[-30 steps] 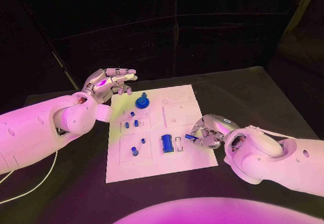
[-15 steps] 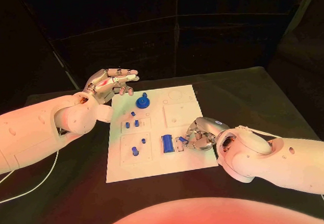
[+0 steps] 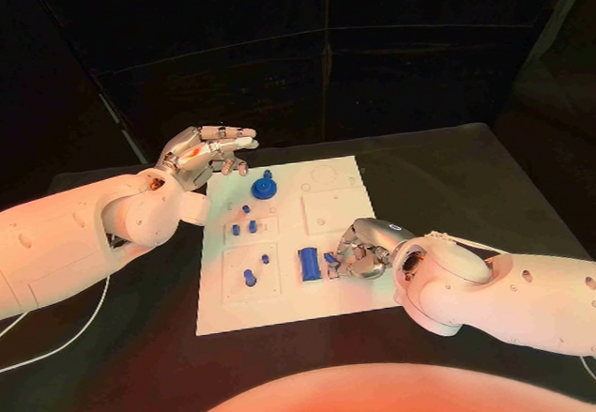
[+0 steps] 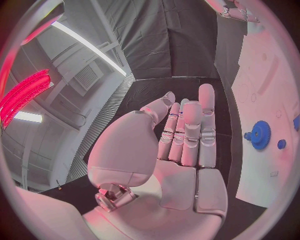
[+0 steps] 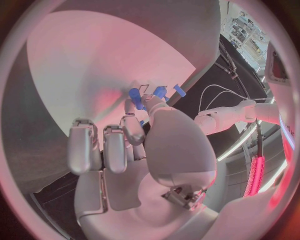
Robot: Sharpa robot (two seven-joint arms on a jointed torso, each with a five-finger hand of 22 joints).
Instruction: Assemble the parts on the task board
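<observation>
While raised over the table's far left, beside the task board's far left corner, left hand (image 3: 208,148) held nothing, fingers straight and slightly apart, palm bare in the left wrist view (image 4: 181,150)

Task board (image 3: 284,296) lay flat mid-table on the black table (image 3: 446,178), white, with shallow recessed compartments. From its left side: a low compartment held two small blue pegs (image 3: 256,269); above it a smaller recess held two short blue studs (image 3: 244,228) with one more stud just beyond; near the far edge stood a blue gear (image 3: 263,186) with a knob on top, seen too in the left wrist view (image 4: 260,135). Toward the middle, a blue cylinder (image 3: 308,263) lay lengthwise in its recess

Right hand (image 3: 357,256) was held above the board just right of that cylinder, fingers curled in, pinching a small blue part (image 3: 331,258) at the fingertips; right wrist view showed blue pieces (image 5: 135,96) at the fingertips against the white plate

No readable writing anywhere on the board
</observation>
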